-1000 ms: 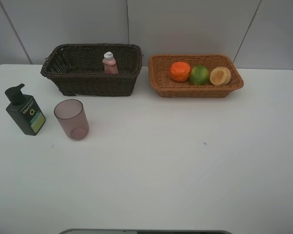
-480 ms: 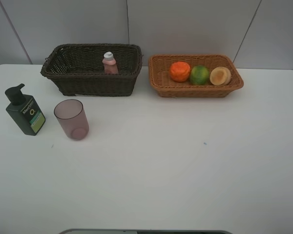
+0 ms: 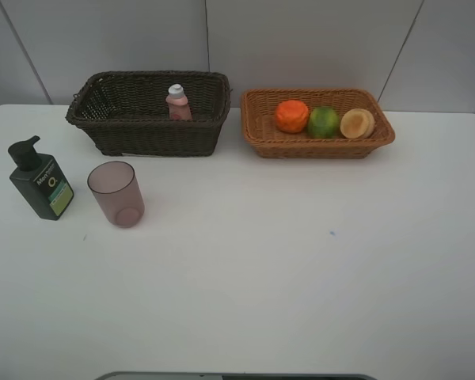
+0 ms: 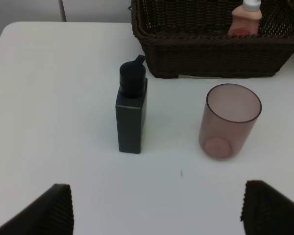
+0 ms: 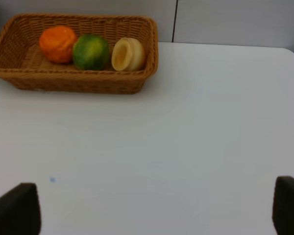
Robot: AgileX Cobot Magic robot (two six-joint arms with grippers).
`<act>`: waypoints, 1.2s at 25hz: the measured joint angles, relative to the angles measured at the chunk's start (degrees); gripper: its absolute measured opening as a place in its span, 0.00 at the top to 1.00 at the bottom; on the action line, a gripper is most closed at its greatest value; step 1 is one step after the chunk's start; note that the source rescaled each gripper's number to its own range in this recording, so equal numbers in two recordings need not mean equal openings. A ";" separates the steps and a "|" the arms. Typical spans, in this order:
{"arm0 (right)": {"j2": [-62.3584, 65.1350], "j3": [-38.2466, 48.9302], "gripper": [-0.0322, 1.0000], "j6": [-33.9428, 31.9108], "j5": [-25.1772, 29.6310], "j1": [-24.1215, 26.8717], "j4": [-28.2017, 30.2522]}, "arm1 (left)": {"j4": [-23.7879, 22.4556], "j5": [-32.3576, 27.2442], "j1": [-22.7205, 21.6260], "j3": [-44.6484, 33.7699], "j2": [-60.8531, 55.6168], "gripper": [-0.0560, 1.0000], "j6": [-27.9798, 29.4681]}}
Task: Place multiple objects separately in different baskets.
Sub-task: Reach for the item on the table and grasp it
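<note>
The dark brown basket (image 3: 146, 134) stands at the back left with the pink white-capped bottle (image 3: 177, 103) upright inside. The tan basket (image 3: 317, 146) at the back right holds the orange fruit (image 3: 292, 115), the green fruit (image 3: 324, 122) and the pale yellow peach-like fruit (image 3: 357, 123). The dark green pump bottle (image 3: 39, 180) and the pink-brown cup (image 3: 115, 194) stand on the table in front of the dark basket. My left gripper (image 4: 157, 215) is open, short of the pump bottle (image 4: 132, 113) and cup (image 4: 229, 121). My right gripper (image 5: 152, 215) is open, well short of the tan basket (image 5: 73, 81).
The white table (image 3: 285, 261) ends at a grey panelled wall (image 3: 301, 39) behind the baskets. Neither arm shows in the exterior high view. A narrow gap separates the two baskets.
</note>
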State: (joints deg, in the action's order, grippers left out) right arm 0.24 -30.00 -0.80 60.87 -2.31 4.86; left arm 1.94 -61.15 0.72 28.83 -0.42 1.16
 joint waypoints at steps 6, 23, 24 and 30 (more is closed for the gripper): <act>0.00 0.00 0.00 0.00 0.00 0.00 0.00 | 0.00 0.00 0.00 0.00 0.00 0.11 0.00; 0.00 0.00 0.00 0.00 0.00 0.00 0.00 | -1.51 1.16 0.00 7.11 21.39 0.11 1.69; 0.00 0.00 0.00 0.00 0.00 0.00 0.00 | -1.31 1.16 0.00 8.18 25.85 0.11 1.75; 0.00 0.00 0.00 0.00 0.00 0.00 0.00 | 2.45 1.28 0.00 17.66 52.27 0.11 1.74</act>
State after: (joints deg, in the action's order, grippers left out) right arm 0.24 -30.00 -0.80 60.87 -2.31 4.86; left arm 4.39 -59.87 0.72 46.50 51.85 2.90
